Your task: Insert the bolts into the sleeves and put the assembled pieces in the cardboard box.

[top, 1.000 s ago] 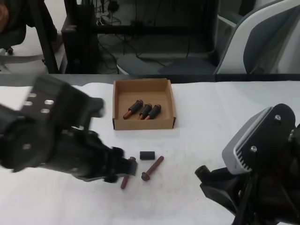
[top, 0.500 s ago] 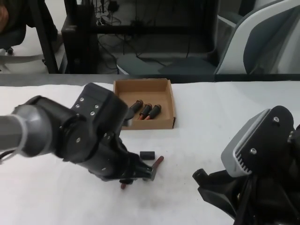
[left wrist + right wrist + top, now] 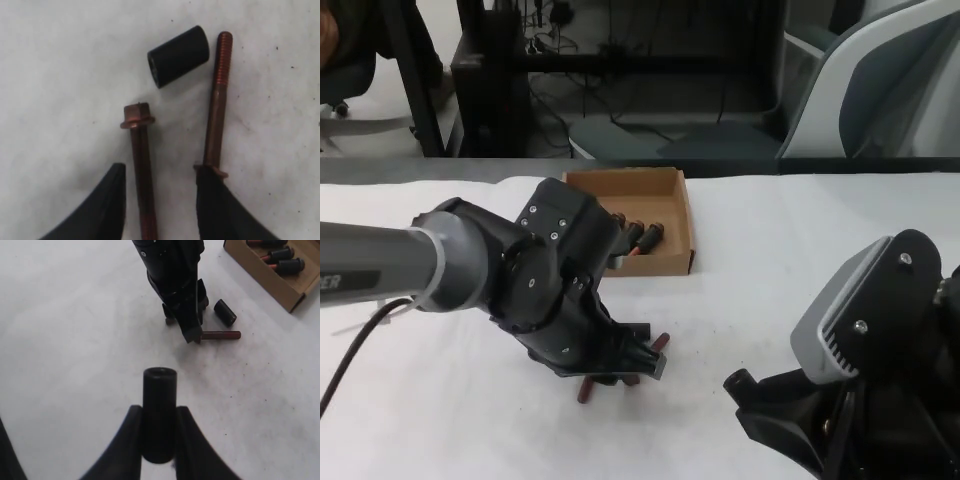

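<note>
Black sleeve [image 3: 160,390] clamped in right end effector [image 3: 159,415], left end effector [image 3: 161,170] parted astride 1 bolt [image 3: 141,165].

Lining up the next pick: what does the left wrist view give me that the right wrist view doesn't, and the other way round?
Left wrist view: a hex-headed bolt lying between the left pincer's open fingers.
Right wrist view: a sleeve clamped in the right pincer, and the cardboard box with three assembled pieces inside.
Both: the loose sleeve and the second bolt beside it, with the left pincer at that bolt's head end.
</note>
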`<move>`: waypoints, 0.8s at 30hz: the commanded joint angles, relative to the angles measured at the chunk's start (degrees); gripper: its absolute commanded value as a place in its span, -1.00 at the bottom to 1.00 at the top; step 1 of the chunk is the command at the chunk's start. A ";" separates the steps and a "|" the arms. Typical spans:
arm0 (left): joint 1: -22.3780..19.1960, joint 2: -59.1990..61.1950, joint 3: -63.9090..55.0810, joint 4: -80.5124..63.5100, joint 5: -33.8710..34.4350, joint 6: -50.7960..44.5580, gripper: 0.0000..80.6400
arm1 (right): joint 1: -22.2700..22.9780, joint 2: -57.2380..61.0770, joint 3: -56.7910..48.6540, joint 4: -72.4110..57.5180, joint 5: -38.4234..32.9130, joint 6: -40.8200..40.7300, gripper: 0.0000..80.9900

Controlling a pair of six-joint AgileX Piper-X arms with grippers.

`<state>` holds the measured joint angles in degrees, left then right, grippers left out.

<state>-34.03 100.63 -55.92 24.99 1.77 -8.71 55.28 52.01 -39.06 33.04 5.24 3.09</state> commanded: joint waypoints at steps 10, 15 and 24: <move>0.17 -0.24 -0.69 -1.89 -3.89 4.05 0.12 | 0.05 -0.74 -0.12 -0.36 -0.53 0.50 -0.99; 0.17 0.21 -0.69 -2.05 -3.89 4.05 0.12 | 0.05 -0.74 -0.12 -0.36 -0.53 0.50 -0.99; 0.17 3.86 -0.69 -3.42 -2.11 4.05 0.12 | 0.05 -0.74 -0.12 -0.36 -0.53 0.50 -0.99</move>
<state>-34.03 103.86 -56.19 22.27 -1.15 -5.05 55.28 52.01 -39.06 33.04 5.18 3.09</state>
